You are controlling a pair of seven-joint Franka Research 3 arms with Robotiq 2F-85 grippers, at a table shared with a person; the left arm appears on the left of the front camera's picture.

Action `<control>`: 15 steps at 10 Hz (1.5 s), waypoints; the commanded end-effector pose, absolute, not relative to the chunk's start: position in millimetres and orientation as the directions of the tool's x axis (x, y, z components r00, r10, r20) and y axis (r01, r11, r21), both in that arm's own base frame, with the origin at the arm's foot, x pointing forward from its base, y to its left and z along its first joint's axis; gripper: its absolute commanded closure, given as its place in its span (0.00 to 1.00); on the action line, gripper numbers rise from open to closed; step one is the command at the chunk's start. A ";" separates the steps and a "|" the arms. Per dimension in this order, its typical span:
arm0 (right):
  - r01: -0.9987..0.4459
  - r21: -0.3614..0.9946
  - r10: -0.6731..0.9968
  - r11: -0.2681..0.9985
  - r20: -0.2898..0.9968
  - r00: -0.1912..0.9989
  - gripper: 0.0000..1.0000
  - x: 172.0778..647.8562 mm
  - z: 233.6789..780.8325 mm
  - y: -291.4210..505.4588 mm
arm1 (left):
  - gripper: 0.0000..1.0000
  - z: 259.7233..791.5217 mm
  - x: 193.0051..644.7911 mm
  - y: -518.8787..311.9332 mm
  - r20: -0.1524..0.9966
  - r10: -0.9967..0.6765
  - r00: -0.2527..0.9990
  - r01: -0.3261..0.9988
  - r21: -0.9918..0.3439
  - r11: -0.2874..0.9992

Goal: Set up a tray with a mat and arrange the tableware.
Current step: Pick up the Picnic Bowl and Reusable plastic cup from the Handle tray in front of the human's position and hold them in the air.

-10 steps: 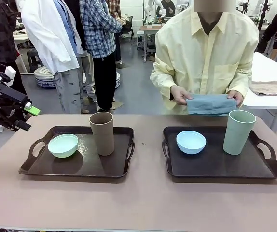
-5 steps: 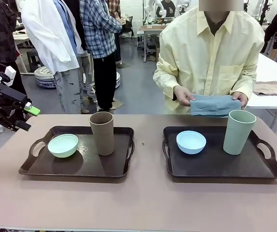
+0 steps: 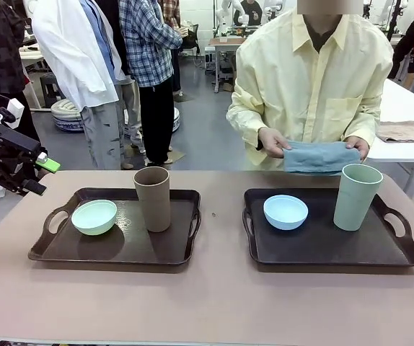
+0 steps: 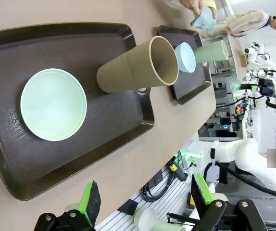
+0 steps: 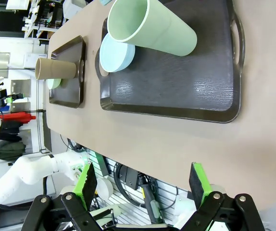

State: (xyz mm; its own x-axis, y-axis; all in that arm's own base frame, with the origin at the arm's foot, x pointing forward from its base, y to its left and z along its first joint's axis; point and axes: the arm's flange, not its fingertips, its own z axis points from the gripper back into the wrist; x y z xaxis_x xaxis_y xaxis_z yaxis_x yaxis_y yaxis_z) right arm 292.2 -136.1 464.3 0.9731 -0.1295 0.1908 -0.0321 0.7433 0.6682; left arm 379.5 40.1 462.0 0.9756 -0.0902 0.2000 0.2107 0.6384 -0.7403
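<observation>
The left tray (image 3: 171,249) carries a mint green bowl (image 3: 94,216) and a brown tumbler (image 3: 153,198). On the right tray (image 3: 322,249) stand a light blue bowl (image 3: 285,211) and a pale green tumbler (image 3: 357,196). Across the table, a person holds a folded blue-grey mat (image 3: 319,156) in both hands, above the far edge. My left gripper (image 3: 41,176) hovers open off the table's left end, above and to the left of the left tray (image 4: 114,115). My right gripper (image 5: 143,185) is open, high over the table's near edge by the right tray (image 5: 176,86).
A second folded cloth (image 3: 402,131) lies on a white table at the back right. Several people stand behind the table's left side. Bare tabletop runs between the two trays and along the near edge (image 3: 214,310).
The person has shifted the folded mat slightly to the right. Both arms and all tableware stay put.
</observation>
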 end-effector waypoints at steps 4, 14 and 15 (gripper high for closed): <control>-0.036 0.676 -0.128 0.736 0.192 0.973 0.00 291.8 463.7 -137.1 | 0.00 462.1 380.5 38.7 0.202 -0.084 0.976 0.209 -0.748 0.629; -0.515 0.478 0.208 0.712 0.557 0.804 0.00 371.7 498.3 -207.9 | 0.00 626.7 425.5 -74.5 0.236 -0.318 0.918 0.394 -0.474 0.788; -0.637 0.434 0.299 0.637 0.622 0.723 0.00 378.7 504.0 -210.6 | 0.00 637.3 436.1 -100.9 0.211 -0.336 0.918 0.396 -0.443 0.804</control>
State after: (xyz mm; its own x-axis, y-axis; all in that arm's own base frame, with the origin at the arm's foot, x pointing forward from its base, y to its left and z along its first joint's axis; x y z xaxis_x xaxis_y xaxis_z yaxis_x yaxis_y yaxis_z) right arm 366.1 -200.7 502.0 0.8070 0.2252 0.5459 -0.5009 0.7507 0.4308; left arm 415.9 -89.8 633.7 0.9095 -0.3169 0.2692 0.4119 0.7754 -0.4787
